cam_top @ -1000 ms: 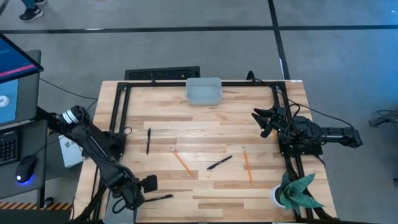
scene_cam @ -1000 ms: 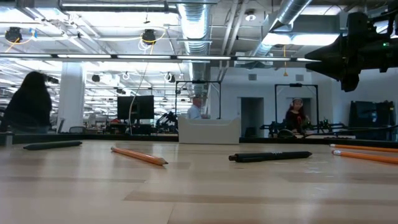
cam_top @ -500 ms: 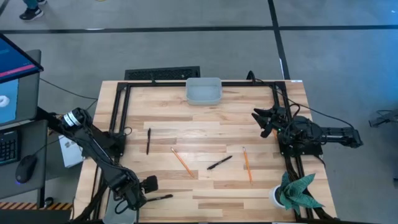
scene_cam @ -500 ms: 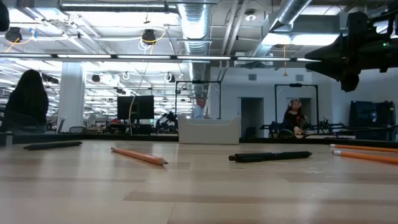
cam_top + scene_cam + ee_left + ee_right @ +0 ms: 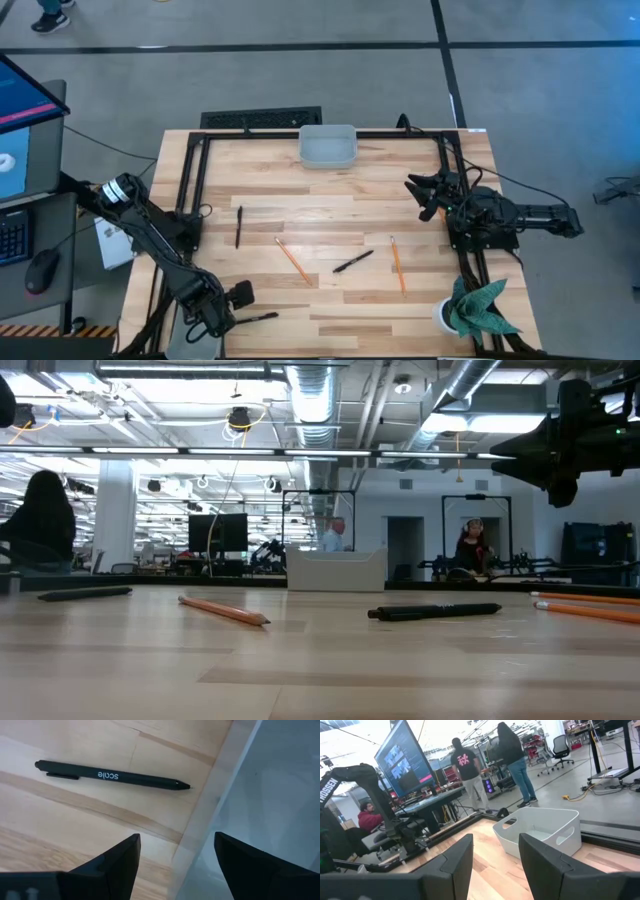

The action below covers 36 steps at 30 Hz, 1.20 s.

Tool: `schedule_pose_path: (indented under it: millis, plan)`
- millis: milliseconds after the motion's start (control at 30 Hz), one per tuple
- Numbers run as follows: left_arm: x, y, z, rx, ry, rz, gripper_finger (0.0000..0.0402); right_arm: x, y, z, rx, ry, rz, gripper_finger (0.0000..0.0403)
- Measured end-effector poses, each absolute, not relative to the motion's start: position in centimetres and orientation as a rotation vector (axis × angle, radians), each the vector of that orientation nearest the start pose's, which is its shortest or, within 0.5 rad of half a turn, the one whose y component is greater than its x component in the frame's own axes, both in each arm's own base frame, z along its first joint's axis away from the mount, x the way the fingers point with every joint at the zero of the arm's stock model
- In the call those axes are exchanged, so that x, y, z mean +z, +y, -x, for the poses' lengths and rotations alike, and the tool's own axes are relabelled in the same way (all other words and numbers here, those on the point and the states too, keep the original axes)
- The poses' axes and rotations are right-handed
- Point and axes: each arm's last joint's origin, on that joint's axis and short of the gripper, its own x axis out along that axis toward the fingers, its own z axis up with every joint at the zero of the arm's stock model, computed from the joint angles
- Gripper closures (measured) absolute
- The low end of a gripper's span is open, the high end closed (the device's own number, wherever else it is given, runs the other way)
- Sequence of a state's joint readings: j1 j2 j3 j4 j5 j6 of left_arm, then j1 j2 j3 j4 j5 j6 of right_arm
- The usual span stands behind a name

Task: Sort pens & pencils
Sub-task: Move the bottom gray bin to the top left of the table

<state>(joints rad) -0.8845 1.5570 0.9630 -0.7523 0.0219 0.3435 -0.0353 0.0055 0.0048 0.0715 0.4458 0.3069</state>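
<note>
The left tool (image 5: 172,865), fingers spread above the table's (image 5: 330,200) edge, should lower over the nearest of the pens (image 5: 112,775) and pinch its middle.

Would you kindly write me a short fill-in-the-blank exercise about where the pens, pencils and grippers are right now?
1. The table holds ___ orange pencils.
2. The pen in front of the left gripper carries the white word ___.
3. The fingers of the left gripper stand ___.
4. The right gripper hangs near the table's ___ edge.

Missing words: three; scale; open; right
</note>
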Motion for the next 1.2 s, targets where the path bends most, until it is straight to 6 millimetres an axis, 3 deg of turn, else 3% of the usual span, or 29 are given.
schedule_pose_path:
  millis: [867,1200]
  plan:
    - [18.51,-20.61,-17.60,-0.972,1.174,-0.868,0.0156,17.13,-1.58,-9.42,-0.466,-0.142,-0.314,0.0222]
    - [18.51,-20.56,-17.57,-0.967,1.180,-0.870,0.0229,17.14,-1.58,-9.42,-0.466,-0.143,-0.315,0.0220]
